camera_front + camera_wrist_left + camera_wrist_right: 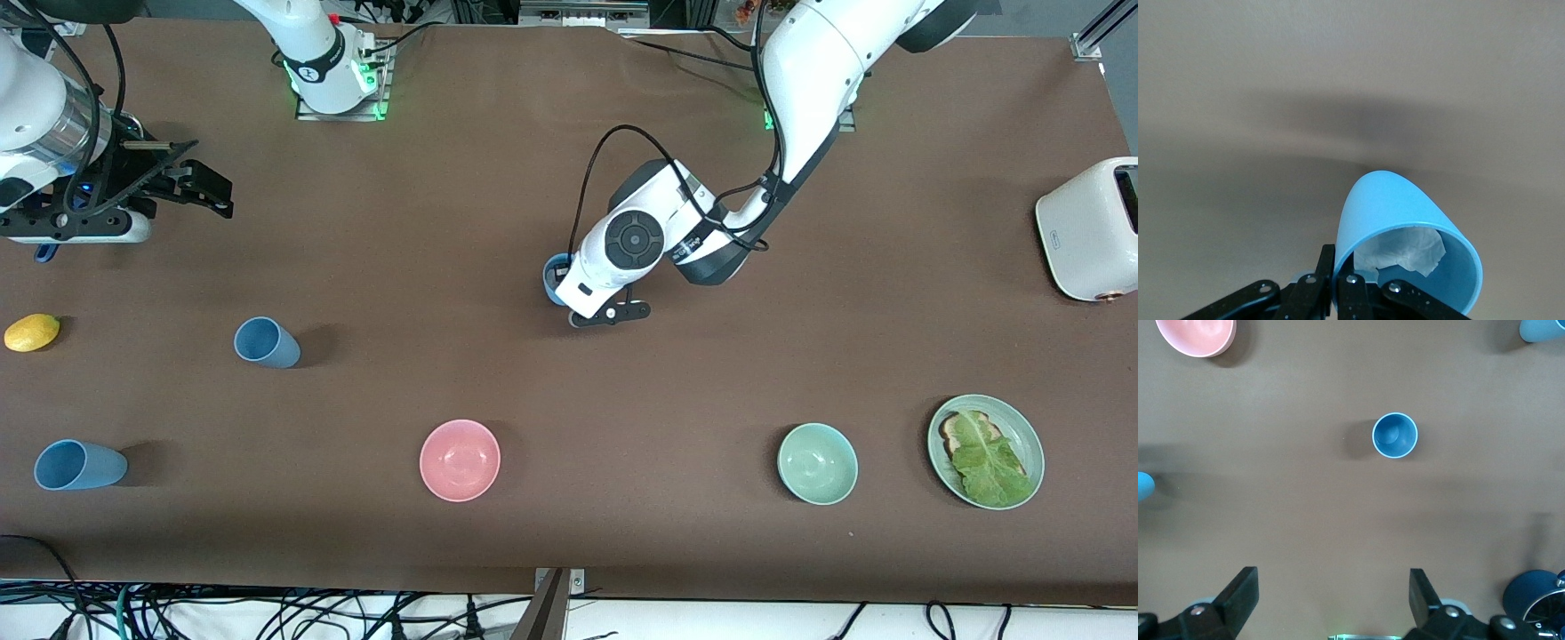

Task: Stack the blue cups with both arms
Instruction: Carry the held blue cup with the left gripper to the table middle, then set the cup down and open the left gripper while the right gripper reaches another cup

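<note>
Gripping a cup [556, 277] mid-frame, apparently lifted, our left gripper [1338, 293] must next stack it while our right gripper [191, 182] waits spread, upper left.

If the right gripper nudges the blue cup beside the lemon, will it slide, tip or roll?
The blue cup stands upright, taller than wide, so a high nudge probably tips it. Once down, its tapered wall would likely roll it in a curve. It looks light and rigid.
</note>
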{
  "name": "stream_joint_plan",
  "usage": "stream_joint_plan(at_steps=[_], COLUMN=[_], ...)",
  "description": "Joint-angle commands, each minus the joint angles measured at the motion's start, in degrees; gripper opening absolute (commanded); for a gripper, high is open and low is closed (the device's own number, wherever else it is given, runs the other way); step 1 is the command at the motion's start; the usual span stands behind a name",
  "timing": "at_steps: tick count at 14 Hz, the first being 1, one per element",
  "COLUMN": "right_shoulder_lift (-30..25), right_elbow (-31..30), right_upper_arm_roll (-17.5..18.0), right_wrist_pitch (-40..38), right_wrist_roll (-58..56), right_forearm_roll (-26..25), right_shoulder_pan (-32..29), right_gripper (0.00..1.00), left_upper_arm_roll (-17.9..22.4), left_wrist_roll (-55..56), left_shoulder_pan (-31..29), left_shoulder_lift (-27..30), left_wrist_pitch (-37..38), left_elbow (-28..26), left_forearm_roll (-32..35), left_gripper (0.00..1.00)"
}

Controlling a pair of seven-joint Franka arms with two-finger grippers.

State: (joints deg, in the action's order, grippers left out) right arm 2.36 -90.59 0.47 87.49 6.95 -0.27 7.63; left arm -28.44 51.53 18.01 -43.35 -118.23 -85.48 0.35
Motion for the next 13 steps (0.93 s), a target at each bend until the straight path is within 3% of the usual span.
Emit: stream_joint_plan(at_steps=[1, 4, 5, 6, 7, 11, 13], right_shoulder_lift=[1.5, 1.9, 2.1, 3.1, 3.5, 6.8, 7.5], right_elbow=[1.5, 1.5, 1.6, 1.7, 1.8, 3.1, -0.2], right_upper_arm_roll=[-0.2, -0.2, -0.2, -0.2, -0.2, -0.5, -0.5], right_wrist_pitch=[0.1, 0.7, 0.7, 0.8, 0.9, 3.9, 9.0], right_wrist_roll=[0.1, 0.0, -0.7, -1.8, -2.5, -6.1, -6.2], right_forearm_roll=[0.8, 0.8, 0.8, 0.8, 0.7, 0.6, 0.5], right_shoulder_pan=[-0.1, -0.2, -0.4, -0.5, -0.6, -0.6, -0.6], right_gripper=[1.00, 1.00, 1.00, 1.00, 1.00, 1.00, 1.00], left_upper_arm_roll=[0.6, 0.6, 0.6, 0.6, 0.7, 0.4, 0.1], left_wrist_roll=[-0.7, -0.5, -0.5, -0.1, 0.2, 0.1, -0.3], left_shoulder_pan=[0.9, 0.9, 0.9, 0.9, 1.1, 1.4, 1.2], left_shoulder_lift=[-1.6, -1.5, -1.4, -1.4, -1.2, 1.6, 4.6], left_wrist_pitch=[-0.3, -0.2, -0.2, -0.2, -0.2, 2.2, 5.9], left_elbow=[1.7, 1.6, 1.6, 1.6, 1.6, 1.7, 1.8], left_forearm_roll=[0.4, 0.3, 0.3, 0.3, 0.3, 0.3, 0.2], left_gripper=[0.00, 0.00, 0.07, 0.69, 1.00, 1.00, 1.00])
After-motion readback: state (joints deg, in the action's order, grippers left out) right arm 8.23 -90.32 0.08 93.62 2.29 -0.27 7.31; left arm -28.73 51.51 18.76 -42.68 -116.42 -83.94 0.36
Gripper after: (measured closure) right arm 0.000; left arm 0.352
